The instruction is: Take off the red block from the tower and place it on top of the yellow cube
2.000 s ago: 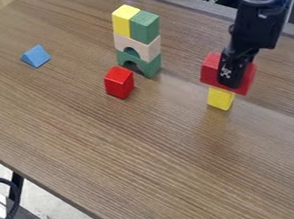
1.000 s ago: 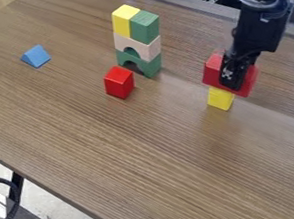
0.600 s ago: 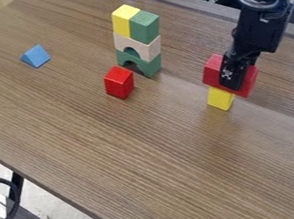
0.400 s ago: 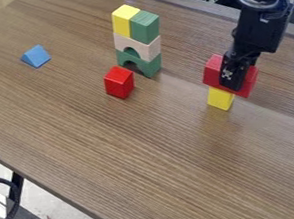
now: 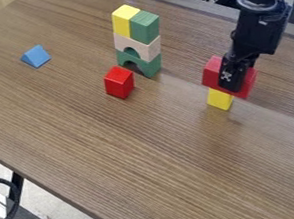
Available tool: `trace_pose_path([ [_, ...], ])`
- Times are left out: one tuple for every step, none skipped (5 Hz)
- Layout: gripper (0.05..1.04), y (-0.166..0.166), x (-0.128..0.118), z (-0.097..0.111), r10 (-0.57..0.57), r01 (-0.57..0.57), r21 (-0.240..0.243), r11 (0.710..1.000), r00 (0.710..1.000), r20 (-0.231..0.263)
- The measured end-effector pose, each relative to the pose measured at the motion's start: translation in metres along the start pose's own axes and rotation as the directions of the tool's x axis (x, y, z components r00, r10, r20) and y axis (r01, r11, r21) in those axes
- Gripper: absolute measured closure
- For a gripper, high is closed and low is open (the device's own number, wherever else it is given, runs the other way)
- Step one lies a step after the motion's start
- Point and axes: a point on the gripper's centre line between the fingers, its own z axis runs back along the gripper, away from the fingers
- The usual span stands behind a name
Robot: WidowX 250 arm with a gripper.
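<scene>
Red block (image 5: 210,72) is off the tower (image 5: 140,41) and right over the yellow cube (image 5: 220,99), with the jaws looking closed on it, one finger across its near side. From this angle I can't tell if it's properly resting on the cube or hovering a hair above, so that's my main worry tbh. Let go with a gap and it could land crooked. The block's also wider than the cube, so if it's off-centre it'll probably tip once nothing's holding it. Push down too hard and the cube might skid on the desk (image 5: 115,160). Then there's the exit: if the jaws don't open evenly, or the arm (image 5: 260,19) pulls away sideways, a finger could drag the block off. Straight up and slow, imo.
</scene>
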Motion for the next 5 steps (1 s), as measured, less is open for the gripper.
trace_pose_path([
  [0.439,0.002,-0.003,-0.006,0.001,-0.001,-0.006,1.0,1.0,-0.014],
  [0.152,-0.003,-0.015,-0.02,0.025,-0.028,-0.063,0.998,0.999,-0.045],
  [0.081,-0.005,-0.016,-0.018,0.024,-0.027,-0.072,0.997,0.998,-0.053],
  [0.085,-0.003,-0.015,0.009,0.024,-0.025,-0.011,1.0,0.999,-0.036],
  [0.085,0.0,-0.014,0.025,0.024,-0.024,0.024,0.999,0.999,-0.029],
])
